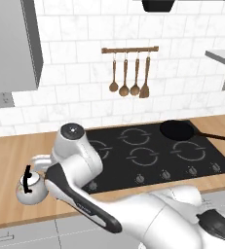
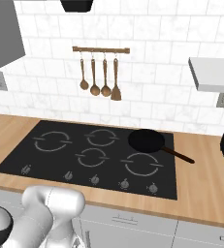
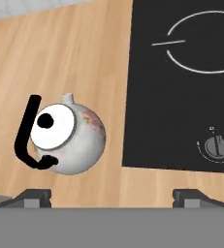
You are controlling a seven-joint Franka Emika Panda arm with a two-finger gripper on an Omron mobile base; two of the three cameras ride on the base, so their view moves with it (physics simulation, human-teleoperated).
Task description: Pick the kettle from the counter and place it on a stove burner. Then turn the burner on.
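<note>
On counter, kettle beside cooktop edge.

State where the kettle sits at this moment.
The kettle sits on the wooden counter to the left of the black stove; in the hand view it lies just beyond the open gripper.

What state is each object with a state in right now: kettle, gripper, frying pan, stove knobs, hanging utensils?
Small round silvery-white kettle: upright on the light brown wooden counter, lid on, not gripped.
Two-finger gripper: open, above the counter, empty.
Black frying pan: resting on the black glass stove, empty.
Round grey stove knobs: setting cannot be told.
Wooden utensils: hanging from the wall rail.
</note>
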